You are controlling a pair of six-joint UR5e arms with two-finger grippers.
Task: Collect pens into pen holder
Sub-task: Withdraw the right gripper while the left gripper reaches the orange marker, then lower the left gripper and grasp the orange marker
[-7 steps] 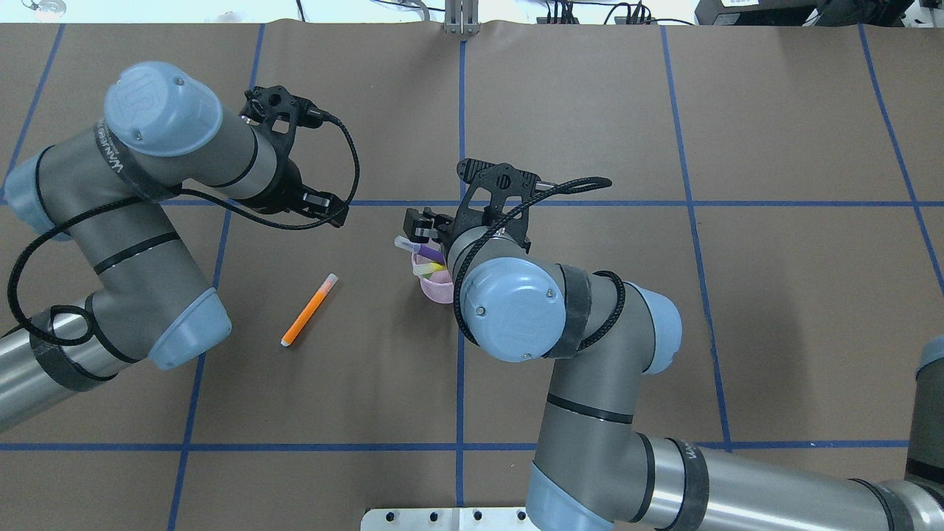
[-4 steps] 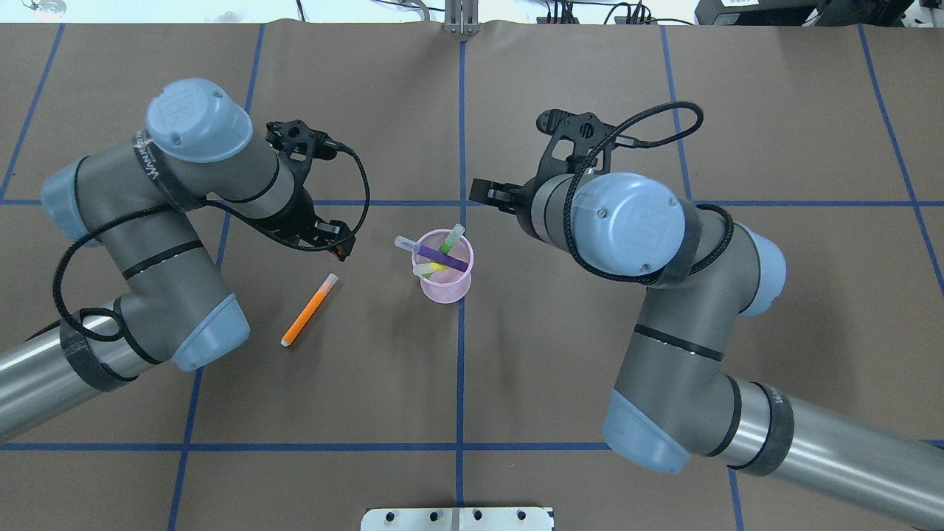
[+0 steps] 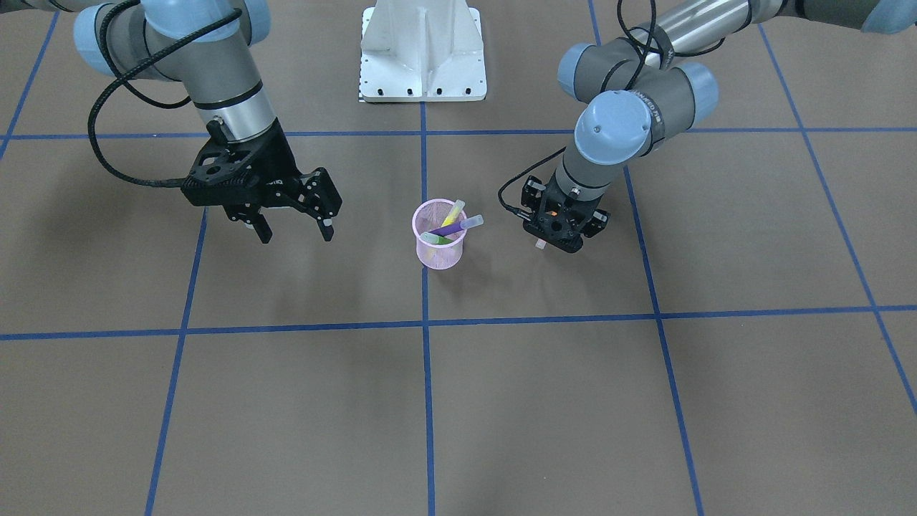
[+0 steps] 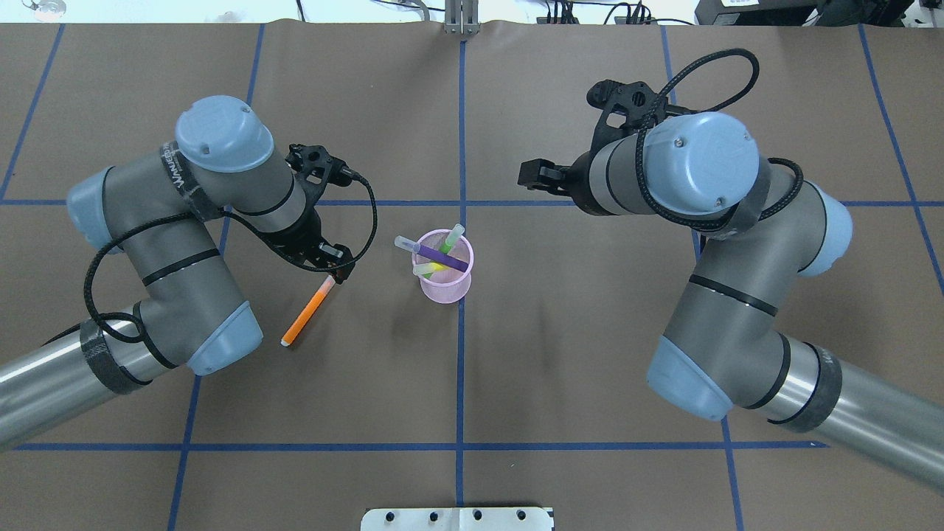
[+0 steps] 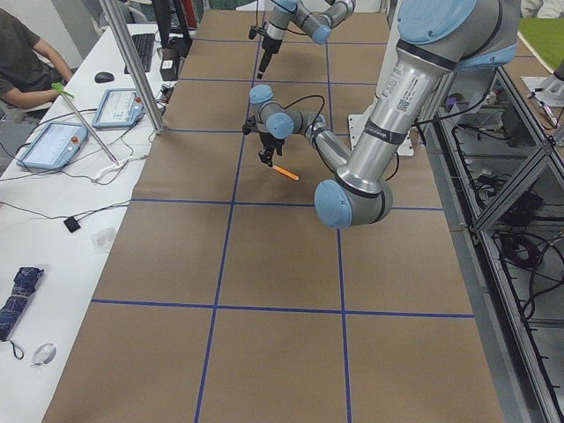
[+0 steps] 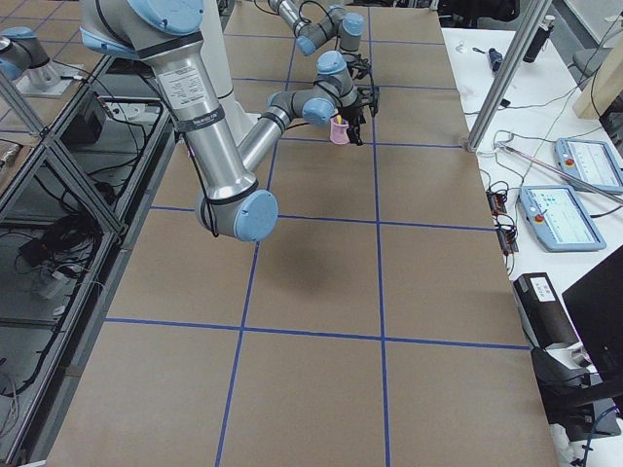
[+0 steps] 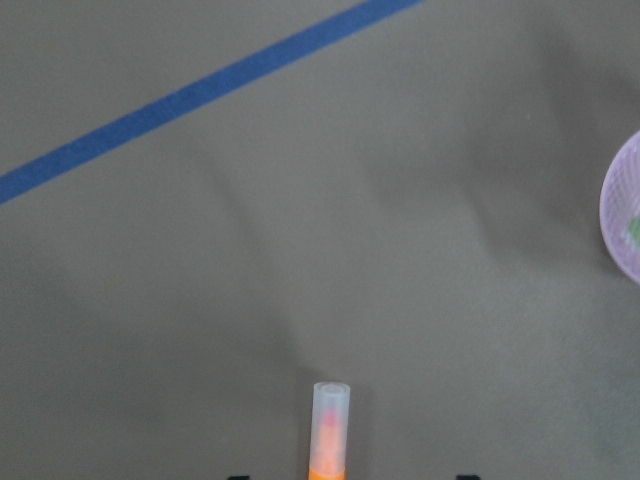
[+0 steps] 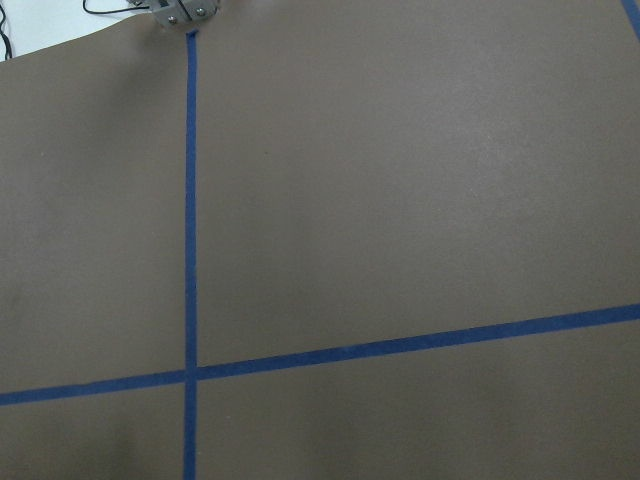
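Note:
The pink mesh pen holder stands mid-table with the purple, green and yellow pens in it. It also shows in the front view. The orange pen lies flat on the table to its left, whitish cap toward the holder. My left gripper is open and hangs just over that capped end, which shows low in the left wrist view. My right gripper is open and empty, raised and well away from the holder.
Blue tape lines cross the brown table cover. The robot's white base plate is at the near edge. A side bench with tablets and a person runs along the table's far edge.
My right arm has swung away from above the holder, leaving the green pen in view inside it. My left gripper has moved toward the orange pen's capped end.

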